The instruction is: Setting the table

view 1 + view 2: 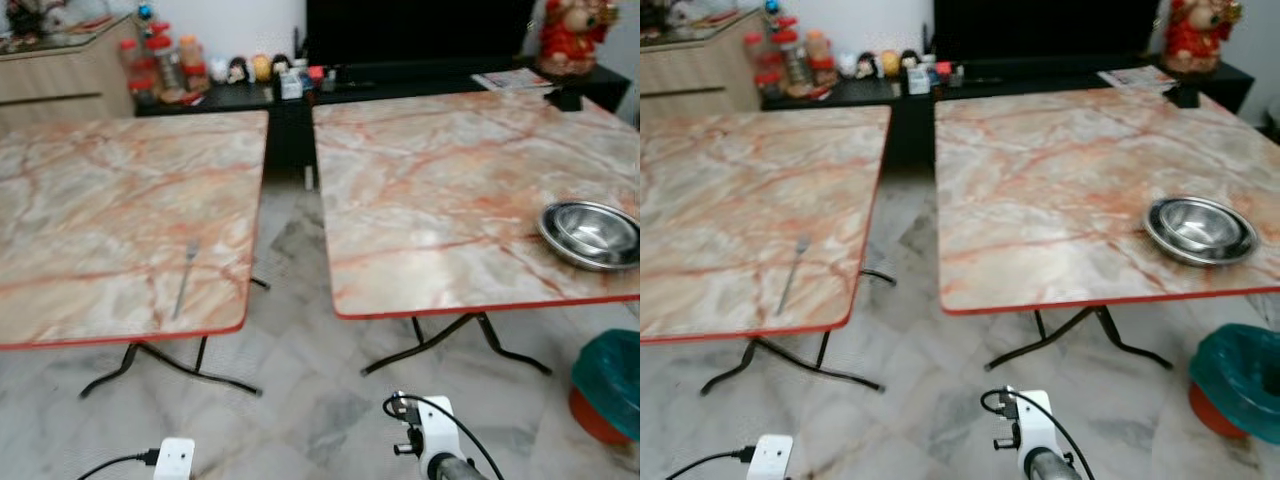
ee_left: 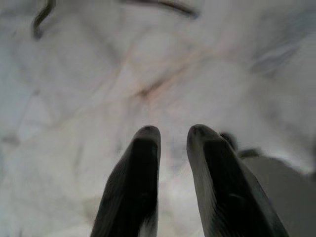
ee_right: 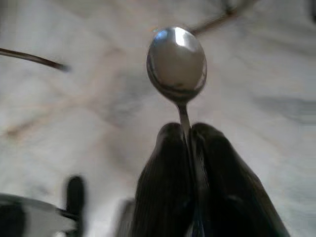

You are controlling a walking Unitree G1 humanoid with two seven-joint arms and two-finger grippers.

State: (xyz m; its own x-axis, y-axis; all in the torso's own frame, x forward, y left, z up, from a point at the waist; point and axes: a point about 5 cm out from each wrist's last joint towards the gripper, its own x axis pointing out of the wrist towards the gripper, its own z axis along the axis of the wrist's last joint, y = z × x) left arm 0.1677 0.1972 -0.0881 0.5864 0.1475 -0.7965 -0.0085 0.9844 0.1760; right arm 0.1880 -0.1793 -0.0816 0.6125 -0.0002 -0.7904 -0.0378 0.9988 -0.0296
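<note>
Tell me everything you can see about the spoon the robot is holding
The shiny silver metal spoon has an oval bowl, bright with reflections, and a thin neck running back into the right gripper. Its handle is hidden between the two black fingers, which are shut on it. The bowl points straight out past the fingertips, above pale marbled floor. Nothing but the fingers touches it, and it looks clean.

We find no text we can read. The jars (image 1: 165,62) and small items on the far shelf (image 1: 240,96) are too blurred for labels, and the paper (image 1: 512,79) on the right surface shows no legible print.
</note>
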